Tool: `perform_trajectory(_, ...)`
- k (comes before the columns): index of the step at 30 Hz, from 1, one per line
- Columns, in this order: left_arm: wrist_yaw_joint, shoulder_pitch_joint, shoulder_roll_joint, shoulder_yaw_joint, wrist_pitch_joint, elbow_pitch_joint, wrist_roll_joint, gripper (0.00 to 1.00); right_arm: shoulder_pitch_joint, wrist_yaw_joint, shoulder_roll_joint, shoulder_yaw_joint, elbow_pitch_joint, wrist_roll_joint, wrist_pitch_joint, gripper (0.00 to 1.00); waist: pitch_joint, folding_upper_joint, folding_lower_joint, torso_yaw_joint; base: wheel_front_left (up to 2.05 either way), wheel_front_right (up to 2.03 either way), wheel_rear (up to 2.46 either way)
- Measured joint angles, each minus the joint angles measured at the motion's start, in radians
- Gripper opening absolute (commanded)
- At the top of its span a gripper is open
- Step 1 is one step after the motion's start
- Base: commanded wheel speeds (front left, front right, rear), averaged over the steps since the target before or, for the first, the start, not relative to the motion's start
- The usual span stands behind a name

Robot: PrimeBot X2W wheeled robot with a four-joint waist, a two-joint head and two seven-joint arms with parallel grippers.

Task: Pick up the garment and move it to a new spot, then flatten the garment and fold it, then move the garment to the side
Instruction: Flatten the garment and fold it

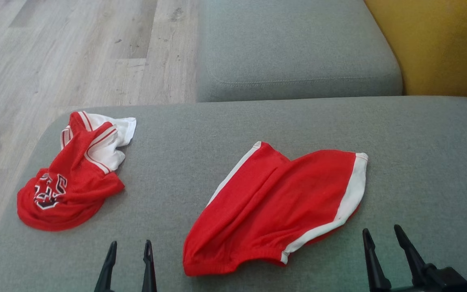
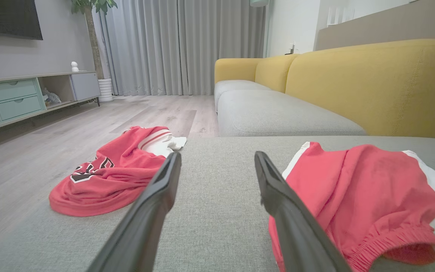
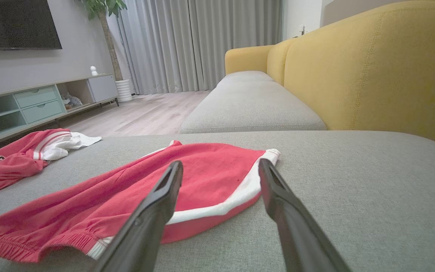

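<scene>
Red shorts (image 1: 274, 207) with white side stripes lie spread and wrinkled on the grey cushion (image 1: 420, 162), waistband toward me. They also lie at the right in the left wrist view (image 2: 357, 196) and across the right wrist view (image 3: 157, 196). A crumpled red jersey (image 1: 73, 174) with white trim and a dark logo sits at the cushion's left edge, also seen in the wrist views (image 2: 108, 173) (image 3: 17, 160). My left gripper (image 1: 130, 245) stands open near the front edge, left of the shorts. My right gripper (image 1: 381, 233) stands open just right of the shorts, empty.
The cushion's left edge drops to a wooden floor (image 1: 75, 52). A second grey seat cushion (image 1: 294, 44) lies beyond, with a yellow sofa back (image 1: 444, 44) at the right. A media cabinet (image 2: 21, 98) and curtains (image 2: 179, 45) stand far across the room.
</scene>
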Motion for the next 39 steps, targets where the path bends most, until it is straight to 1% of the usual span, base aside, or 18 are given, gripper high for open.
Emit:
perform_trajectory(14, 0.001, 0.000, 0.000, -0.008, 0.000, 0.007, 0.000, 1.00, 0.000, 0.000, 0.000, 0.005, 0.000, 0.000, 0.000, 1.00, 0.009, 0.0000, 0.0000, -0.015, 0.00, 0.00, 0.00)
perform_trajectory(18, -0.001, -0.008, 0.000, -0.033, 0.000, 0.043, 0.000, 1.00, -0.001, 0.000, 0.000, 0.012, 0.000, 0.000, 0.000, 1.00, 0.022, 0.0000, 0.0000, -0.025, 0.00, 0.00, 0.00)
perform_trajectory(19, -0.011, -0.016, 0.000, -0.040, 0.000, 0.064, 0.000, 1.00, -0.002, 0.000, 0.000, 0.015, 0.000, 0.000, 0.000, 1.00, 0.028, 0.0000, 0.0000, -0.029, 0.00, 0.00, 0.00)
perform_trajectory(20, -0.011, -0.016, 0.000, -0.040, 0.000, 0.064, 0.000, 1.00, -0.002, 0.000, 0.000, 0.015, 0.000, 0.000, 0.000, 1.00, 0.028, 0.0000, 0.0000, -0.029, 0.00, 0.00, 0.00)
perform_trajectory(24, -0.043, -0.098, 0.000, -0.102, 0.000, 0.218, 0.000, 1.00, -0.006, 0.000, -0.002, 0.034, 0.001, -0.002, 0.000, 1.00, 0.052, 0.0000, 0.0000, -0.059, 0.00, 0.00, 0.00)
perform_trajectory(26, -0.061, -0.166, -0.002, -0.139, 0.000, 0.309, 0.000, 1.00, -0.010, 0.000, -0.003, 0.041, 0.001, -0.001, 0.000, 1.00, 0.066, 0.0000, 0.0000, -0.082, 0.00, 0.00, 0.00)
perform_trajectory(28, -0.071, -0.239, -0.003, -0.169, 0.000, 0.397, -0.006, 1.00, -0.019, 0.000, -0.007, 0.045, 0.003, -0.001, 0.000, 1.00, 0.080, 0.0000, 0.0000, -0.107, 0.00, 0.00, 0.00)
perform_trajectory(32, -0.066, -0.363, -0.007, -0.202, 0.030, 0.559, -0.012, 1.00, -0.045, 0.000, -0.019, 0.061, 0.004, 0.000, 0.000, 1.00, 0.110, 0.0000, 0.0001, -0.158, 0.00, 0.00, 0.00)
perform_trajectory(35, -0.042, -0.428, -0.007, -0.204, 0.035, 0.649, -0.009, 1.00, -0.051, 0.000, -0.031, 0.070, 0.005, 0.001, 0.000, 1.00, 0.135, 0.0000, 0.0001, -0.197, 0.00, 0.00, 0.00)
perform_trajectory(36, -0.039, -0.447, -0.006, -0.205, 0.030, 0.665, -0.005, 0.48, -0.053, 0.000, -0.032, 0.069, 0.005, 0.002, 0.000, 1.00, 0.144, 0.0000, 0.0001, -0.209, 0.00, 0.00, 0.00)
perform_trajectory(37, -0.033, -0.467, -0.001, -0.204, 0.022, 0.676, 0.004, 0.20, -0.057, 0.000, -0.032, 0.069, 0.005, 0.003, 0.000, 1.00, 0.153, 0.0000, 0.0001, -0.222, 0.00, 0.00, 0.00)
perform_trajectory(38, -0.022, -0.486, 0.001, -0.203, 0.015, 0.678, 0.011, 0.00, -0.064, 0.000, -0.032, 0.068, 0.005, 0.003, 0.000, 1.00, 0.163, 0.0000, 0.0001, -0.232, 0.00, 0.00, 0.00)
perform_trajectory(39, -0.016, -0.510, 0.006, -0.204, 0.009, 0.678, 0.022, 0.00, -0.072, 0.000, -0.032, 0.067, 0.005, 0.003, 0.000, 1.00, 0.173, 0.0000, 0.0001, -0.242, 0.00, 0.00, 0.00)
